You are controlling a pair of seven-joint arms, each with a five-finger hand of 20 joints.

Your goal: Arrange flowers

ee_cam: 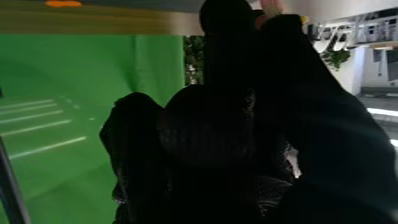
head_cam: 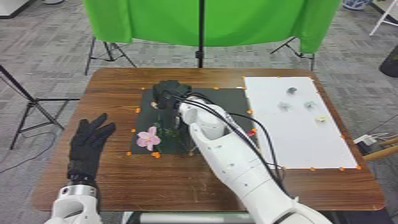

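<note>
In the head view, the right arm [head_cam: 228, 150] slanted in from the bottom edge, forward and to the left, black cables running along it. Its right hand [head_cam: 169, 92] lay farther forward than the left hand [head_cam: 86, 145]. In the right wrist view, two long digits met in a pinch at their tips, with others folded lower beside them. The left hand pointed forward, its fingers [head_cam: 98, 120] straight and slightly spread, its wrist [head_cam: 78, 190] in line with the white forearm [head_cam: 73, 207].

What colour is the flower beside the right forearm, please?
Pink; the head view shows the flower best.
</note>
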